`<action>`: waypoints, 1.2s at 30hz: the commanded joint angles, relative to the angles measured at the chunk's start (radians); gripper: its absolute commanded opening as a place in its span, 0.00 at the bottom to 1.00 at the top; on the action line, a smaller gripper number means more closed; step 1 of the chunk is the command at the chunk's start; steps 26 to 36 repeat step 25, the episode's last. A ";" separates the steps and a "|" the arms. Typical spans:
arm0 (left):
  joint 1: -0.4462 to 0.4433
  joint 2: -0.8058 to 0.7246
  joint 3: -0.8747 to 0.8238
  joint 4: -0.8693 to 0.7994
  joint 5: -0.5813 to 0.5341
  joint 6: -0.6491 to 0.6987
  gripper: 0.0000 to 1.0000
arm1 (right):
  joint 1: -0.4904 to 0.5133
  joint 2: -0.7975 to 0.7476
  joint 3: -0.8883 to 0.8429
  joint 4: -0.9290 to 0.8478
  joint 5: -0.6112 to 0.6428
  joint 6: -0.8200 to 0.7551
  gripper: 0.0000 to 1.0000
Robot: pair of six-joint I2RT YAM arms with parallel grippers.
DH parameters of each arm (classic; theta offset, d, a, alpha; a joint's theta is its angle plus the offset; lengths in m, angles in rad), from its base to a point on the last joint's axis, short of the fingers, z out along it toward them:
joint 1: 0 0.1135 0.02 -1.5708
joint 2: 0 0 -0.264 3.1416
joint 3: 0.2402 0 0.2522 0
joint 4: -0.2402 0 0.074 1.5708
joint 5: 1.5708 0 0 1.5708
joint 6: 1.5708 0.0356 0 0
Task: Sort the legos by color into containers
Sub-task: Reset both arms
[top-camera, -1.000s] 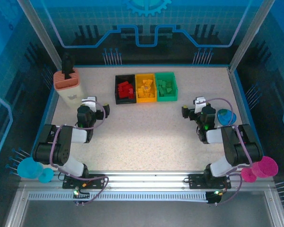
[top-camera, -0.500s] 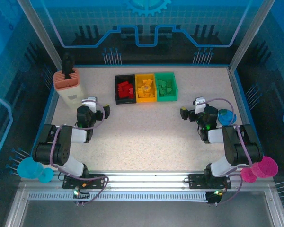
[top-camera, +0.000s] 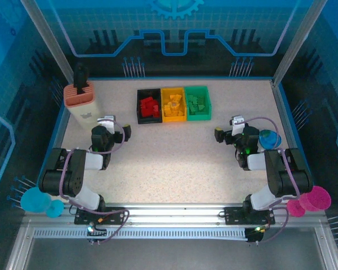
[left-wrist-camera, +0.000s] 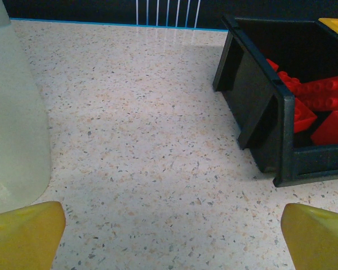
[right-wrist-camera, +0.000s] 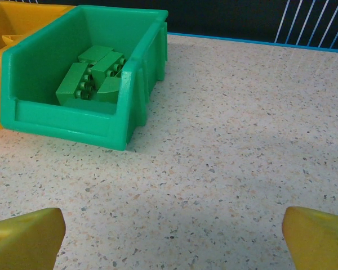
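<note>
Three containers stand in a row at the back centre: a black bin (top-camera: 148, 105) holding red legos (top-camera: 150, 107), a yellow-orange bin (top-camera: 173, 104) holding yellow legos (top-camera: 174, 106), and a green bin (top-camera: 198, 102) holding green legos (top-camera: 198, 103). My left gripper (top-camera: 121, 131) hovers low over bare table to the front left of the black bin (left-wrist-camera: 259, 107). It is open, with only tabletop between its yellow fingertips (left-wrist-camera: 22, 233). Red legos (left-wrist-camera: 321, 107) lie inside that bin. My right gripper (top-camera: 221, 134) is open and empty too, to the front right of the green bin (right-wrist-camera: 73, 121) with its green legos (right-wrist-camera: 93, 76).
A salmon-and-cream holder (top-camera: 81, 101) with a black tool stands at the back left, close to my left gripper's left side (left-wrist-camera: 11, 112). A blue cup (top-camera: 268, 139) sits beside the right arm. Pink cups (top-camera: 310, 201) and blue cups (top-camera: 36, 201) hang off the front corners.
The right gripper has edged slightly to the left. The left arm, bins and legos have not moved.
</note>
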 commanded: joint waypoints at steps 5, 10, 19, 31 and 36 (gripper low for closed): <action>0.008 -0.012 0.008 0.006 0.021 -0.003 0.99 | -0.009 -0.008 0.019 -0.001 -0.010 -0.008 1.00; 0.007 -0.012 0.007 0.005 0.021 -0.003 0.99 | -0.009 -0.008 0.019 -0.002 -0.011 -0.009 1.00; 0.007 -0.010 0.012 -0.002 0.019 -0.001 0.99 | -0.008 -0.009 0.020 -0.002 -0.010 -0.008 1.00; 0.007 -0.012 0.008 0.005 0.021 -0.001 0.99 | -0.009 -0.008 0.019 -0.003 -0.009 -0.009 0.99; 0.007 -0.012 0.008 0.005 0.021 -0.001 0.99 | -0.009 -0.008 0.019 -0.003 -0.009 -0.009 0.99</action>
